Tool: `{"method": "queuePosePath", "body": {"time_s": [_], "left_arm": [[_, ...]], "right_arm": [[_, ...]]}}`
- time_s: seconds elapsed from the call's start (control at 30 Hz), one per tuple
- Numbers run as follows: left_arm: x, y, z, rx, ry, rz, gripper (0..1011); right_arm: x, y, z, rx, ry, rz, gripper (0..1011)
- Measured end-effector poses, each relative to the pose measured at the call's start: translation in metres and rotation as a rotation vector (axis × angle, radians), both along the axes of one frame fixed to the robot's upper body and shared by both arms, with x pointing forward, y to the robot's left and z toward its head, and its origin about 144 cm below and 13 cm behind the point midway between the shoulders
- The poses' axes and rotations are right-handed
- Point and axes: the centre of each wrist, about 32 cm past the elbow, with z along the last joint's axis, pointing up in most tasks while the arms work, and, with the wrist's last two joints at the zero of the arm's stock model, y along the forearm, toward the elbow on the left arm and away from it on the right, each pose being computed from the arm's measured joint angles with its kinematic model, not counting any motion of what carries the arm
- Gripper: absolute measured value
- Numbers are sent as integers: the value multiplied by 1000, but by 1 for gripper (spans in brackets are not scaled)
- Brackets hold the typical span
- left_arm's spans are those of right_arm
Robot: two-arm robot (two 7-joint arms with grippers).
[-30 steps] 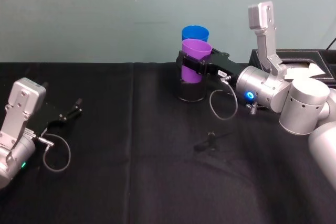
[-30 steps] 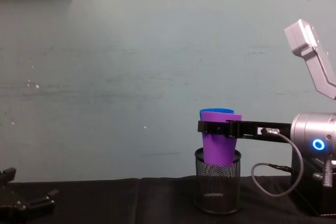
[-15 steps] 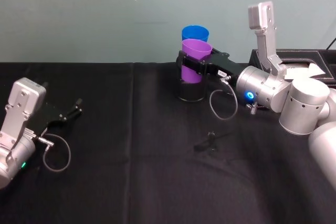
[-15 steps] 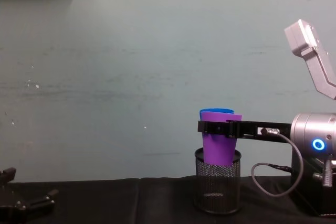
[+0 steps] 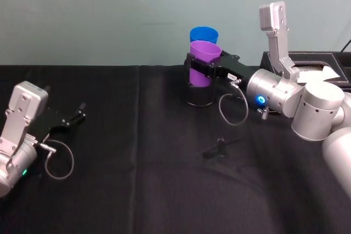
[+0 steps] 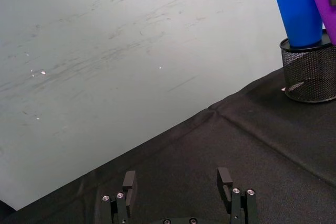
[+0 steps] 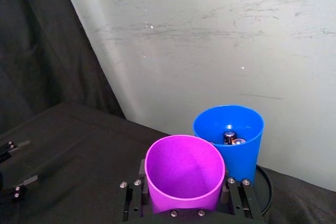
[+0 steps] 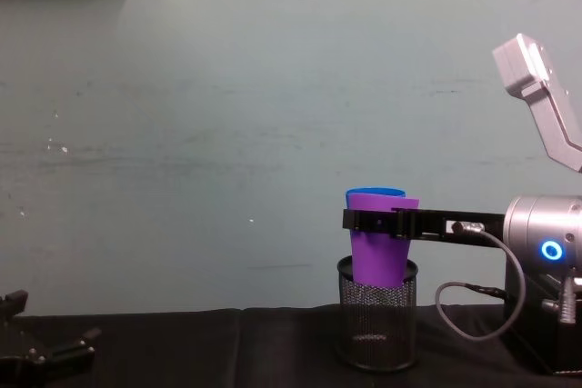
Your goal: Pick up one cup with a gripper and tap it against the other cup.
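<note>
Nothing has shifted since a second ago; both arms and both cups sit where they were.

Nearest me on the left, my left gripper (image 5: 81, 113) rests idle low over the black cloth surface (image 5: 137, 179), its fingers (image 6: 129, 181) spread apart and grasping nothing. I read it as parked, out of the working arm's way.

Farther off and to the right, my right gripper (image 5: 205, 70) has its flat black fingers (image 7: 129, 201) clamped on either side of the purple cup (image 5: 203, 62), high on its wall just under the rim. That grip suits a smooth, tapered plastic wall, I think, since the wider rim stops it slipping down. The cup's base hangs in the air in front of the black wire-mesh holder (image 8: 376, 324).

Just behind it stands the blue cup (image 7: 233, 136), on top of the holder, of the same smooth tapered shape, with small metal-capped items inside. The two walls look touching or nearly so; I cannot tell which.
</note>
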Motion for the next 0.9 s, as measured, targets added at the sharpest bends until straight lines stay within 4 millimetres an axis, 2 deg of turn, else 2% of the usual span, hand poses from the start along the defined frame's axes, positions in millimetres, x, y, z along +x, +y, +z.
{"method": "queuePosePath", "body": {"time_s": [0.9], "left_arm": [[0,0,0,0,0,0,1000]], "right_arm": [[0,0,0,0,0,0,726]]}}
